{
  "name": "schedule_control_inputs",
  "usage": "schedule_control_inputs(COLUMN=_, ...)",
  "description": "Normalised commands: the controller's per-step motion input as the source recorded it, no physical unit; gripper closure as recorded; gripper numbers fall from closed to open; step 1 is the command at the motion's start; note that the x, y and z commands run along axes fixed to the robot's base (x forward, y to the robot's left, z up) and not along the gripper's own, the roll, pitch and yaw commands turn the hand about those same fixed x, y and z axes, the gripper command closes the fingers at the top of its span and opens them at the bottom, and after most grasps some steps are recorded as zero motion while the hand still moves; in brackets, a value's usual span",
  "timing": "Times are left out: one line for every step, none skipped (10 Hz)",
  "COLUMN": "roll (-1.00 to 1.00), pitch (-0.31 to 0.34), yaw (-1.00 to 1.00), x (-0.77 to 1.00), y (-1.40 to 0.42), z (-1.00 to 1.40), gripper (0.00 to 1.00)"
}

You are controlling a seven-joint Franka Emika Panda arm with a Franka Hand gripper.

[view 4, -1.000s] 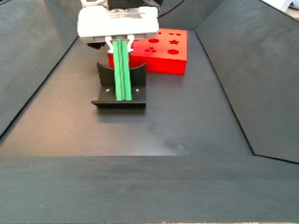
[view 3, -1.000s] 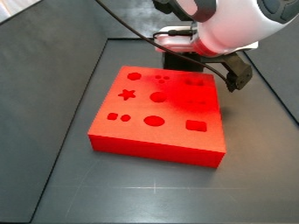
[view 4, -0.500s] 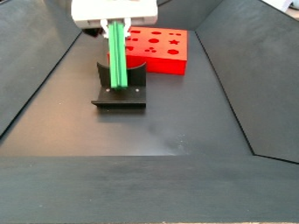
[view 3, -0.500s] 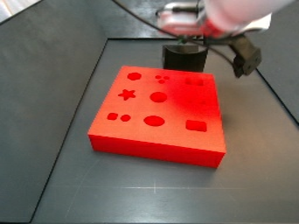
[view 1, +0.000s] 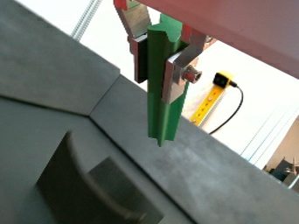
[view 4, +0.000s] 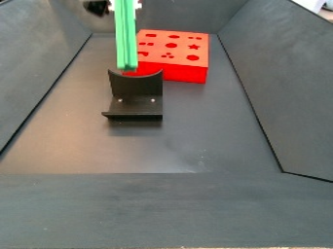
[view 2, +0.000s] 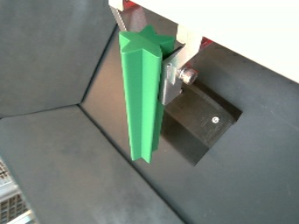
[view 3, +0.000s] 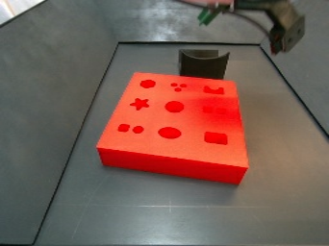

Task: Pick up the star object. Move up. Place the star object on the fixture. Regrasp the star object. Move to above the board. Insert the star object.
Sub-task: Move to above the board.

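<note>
Long bright-green star-section peg [view 4: 125, 34] held at a slant above the dark notched fixture [view 4: 134, 93].
Its long axis runs slanted — the gripper [view 1: 162, 59], silver-plate fingers [view 2: 177, 72] closed on its upper part; red-orange holed board [view 3: 176, 125] lies apart on the bench.

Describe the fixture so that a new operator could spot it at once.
Find the board, the big red slab with shaped holes. The fixture stands on the dark floor right beside it: a small black bracket on a base plate with a curved notch on top. Above it, the gripper holds the green star object at a slant.
</note>
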Motion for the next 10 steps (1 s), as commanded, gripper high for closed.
schedule_control_inputs(roll=-0.04, pitch=0.078, yaw=0.07, x=0.01, y=0.0, z=1.0, gripper=1.0)
schedule_control_inputs(roll=-0.04, pitch=0.072, yaw=0.07, x=0.01, y=0.0, z=1.0, gripper=1.0)
schedule_control_inputs(roll=-0.04, pitch=0.072, yaw=0.07, x=0.01, y=0.0, z=1.0, gripper=1.0)
schedule_control_inputs(roll=-0.04, pitch=0.072, yaw=0.07, x=0.01, y=-0.01, z=1.0, gripper=1.0)
schedule_control_inputs(roll=-0.04, pitch=0.08, yaw=0.07, x=0.01, y=-0.01, z=1.0, gripper=1.0)
schedule_control_inputs(roll=-0.04, pitch=0.083, yaw=0.07, x=0.02, y=-0.02, z=1.0, gripper=1.0)
schedule_control_inputs(roll=-0.04, pitch=0.09, yaw=0.07, x=0.02, y=-0.02, z=1.0, gripper=1.0)
schedule_control_inputs(roll=-0.04, pitch=0.096, yaw=0.07, x=0.03, y=-0.02, z=0.94, gripper=1.0)
schedule_control_inputs(roll=-0.04, pitch=0.097, yaw=0.07, x=0.03, y=-0.02, z=0.82, gripper=1.0)
schedule_control_inputs(roll=-0.04, pitch=0.103, yaw=0.08, x=0.02, y=-0.02, z=0.54, gripper=1.0)
